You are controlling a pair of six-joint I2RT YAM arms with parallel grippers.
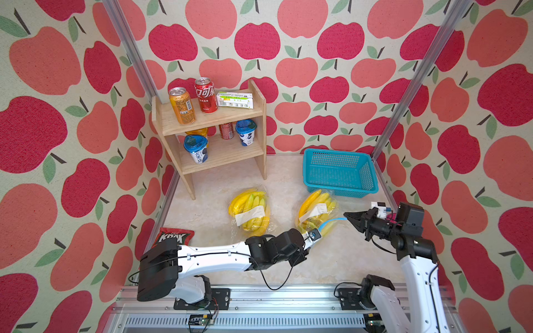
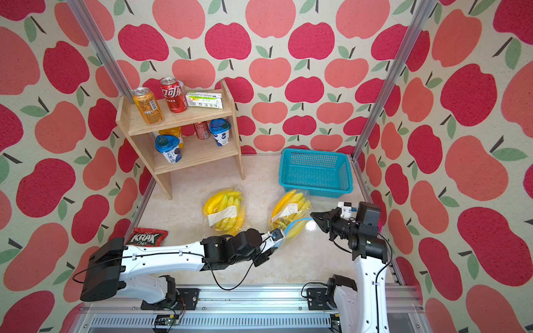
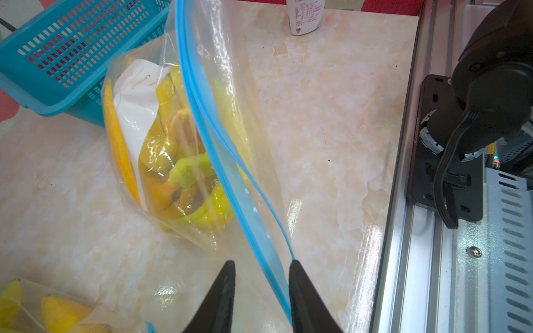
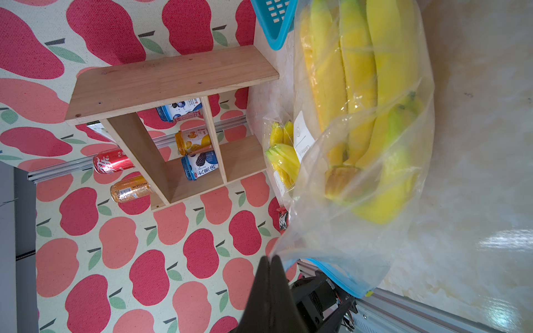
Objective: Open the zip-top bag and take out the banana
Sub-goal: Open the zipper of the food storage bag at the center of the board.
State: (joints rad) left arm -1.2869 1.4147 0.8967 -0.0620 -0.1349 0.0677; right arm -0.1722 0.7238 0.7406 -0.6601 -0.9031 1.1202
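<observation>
In both top views the zip-top bag (image 1: 315,212) lies on the counter (image 1: 331,259) directly in front of the blue basket (image 1: 340,186), with the banana bunch (image 1: 310,201) inside it. The bag's blue zip strip (image 1: 334,221) is at the end away from the basket, stretched between the two arms. The right claw (image 1: 349,216) is closed tight on one end of the strip, and the left claw (image 1: 317,233) sits at the other end. A second bagged bunch (image 1: 251,210) lies farther from the basket.

From the left wrist, the left claw's fingers (image 3: 227,288) stand partly apart. The zip strip runs between them and brushes one finger. Counter shows through the gap, so nothing is clamped. The strip's two lips are parted for part of their length.

From the right wrist, the right claw's fingers (image 4: 268,288) are pressed together, pinching the bag's clear film at their tips. The bananas sit inside the bag.
</observation>
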